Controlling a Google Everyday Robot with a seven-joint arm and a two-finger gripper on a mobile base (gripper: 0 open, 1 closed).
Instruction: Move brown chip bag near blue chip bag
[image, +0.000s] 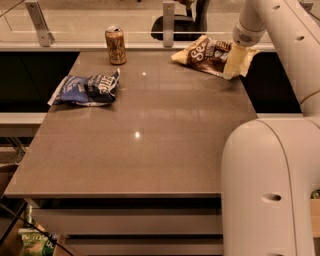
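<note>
Clearly, the brown chip bag (204, 52) lay at the far right of the table (150, 150). The gripper (235, 62) was down at its right end, against the bag; whether it was clamping the bag or open I could not tell. The blue chip bag (87, 89) lay well apart at the left, with a can (116, 45) farther back.

Arm (270, 180) fills rt side of view; elbow link in fgnd, forearm reaching up and away. Gripper (231, 70) upper rt, pointing down, apparently tilted left.
</note>
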